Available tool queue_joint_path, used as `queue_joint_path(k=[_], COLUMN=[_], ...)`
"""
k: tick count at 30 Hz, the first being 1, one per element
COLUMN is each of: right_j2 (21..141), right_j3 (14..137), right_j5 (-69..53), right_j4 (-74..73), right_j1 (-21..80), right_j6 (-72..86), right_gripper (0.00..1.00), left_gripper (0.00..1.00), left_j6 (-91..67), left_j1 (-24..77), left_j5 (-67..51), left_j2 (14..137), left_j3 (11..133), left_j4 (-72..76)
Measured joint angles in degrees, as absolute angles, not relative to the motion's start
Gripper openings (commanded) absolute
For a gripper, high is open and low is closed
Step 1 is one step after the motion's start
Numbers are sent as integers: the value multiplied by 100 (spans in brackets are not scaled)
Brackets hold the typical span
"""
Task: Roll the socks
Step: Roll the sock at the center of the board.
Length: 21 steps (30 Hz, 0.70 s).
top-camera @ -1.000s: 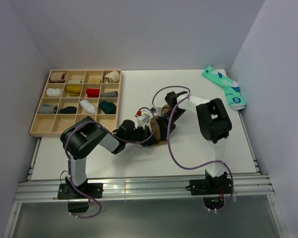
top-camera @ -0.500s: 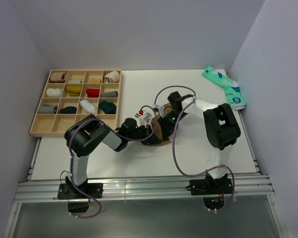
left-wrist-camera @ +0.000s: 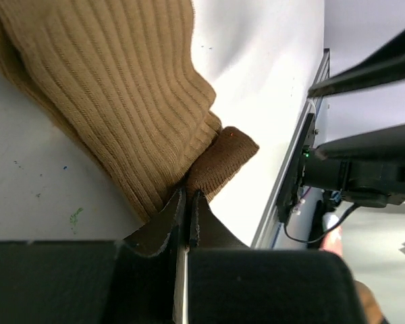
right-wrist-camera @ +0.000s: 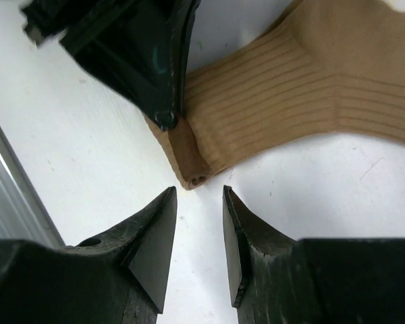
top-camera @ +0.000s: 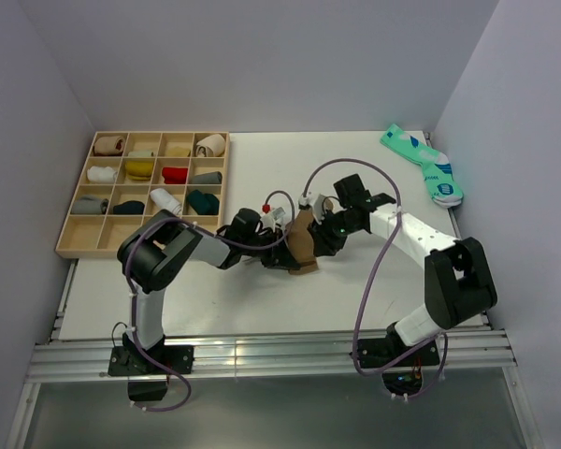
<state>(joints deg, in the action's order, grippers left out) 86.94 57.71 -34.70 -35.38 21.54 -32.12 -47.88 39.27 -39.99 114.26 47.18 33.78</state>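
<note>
Tan sock [top-camera: 302,245] on white table [top-camera: 262,168], pale walls [top-camera: 262,56] around, wooden tray [top-camera: 82,236] left

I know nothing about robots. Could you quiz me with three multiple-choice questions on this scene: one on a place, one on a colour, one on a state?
1. The teal socks lie: A at the far right corner of the table; B hanging off the near edge; C under the left arm.
2. The sock gripped by the left pincer is: A red; B tan-brown; C white.
3. The right pincer is: A shut on the sock; B shut on nothing; C open and empty.
Answers: 1 A, the overhead view shows them there. 2 B, ribbed tan fabric sits between its shut fingers. 3 C, its fingers stand apart with nothing between them.
</note>
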Motion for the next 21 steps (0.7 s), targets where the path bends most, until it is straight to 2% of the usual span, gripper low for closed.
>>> queue_joint_path(k=[6, 12, 21], right_j2=[8407, 7642, 6993], right_j3=[5039, 4066, 3732], right_j5=[-3234, -2580, -2018], right_j4=[-3142, -2403, -1678], right_j1=[2322, 3240, 3651], right_j6=[-3688, -3920, -4064], right_gripper=[43, 45, 48], left_gripper=[0, 0, 0], left_j6=[-4772, -4753, -4711], left_j1=[3889, 3750, 3682], left_j5=[-4106, -4316, -4453], left_j2=[11426, 11421, 11421], left_j3=[5192, 5398, 5527], left_j4=[2265, 1487, 998])
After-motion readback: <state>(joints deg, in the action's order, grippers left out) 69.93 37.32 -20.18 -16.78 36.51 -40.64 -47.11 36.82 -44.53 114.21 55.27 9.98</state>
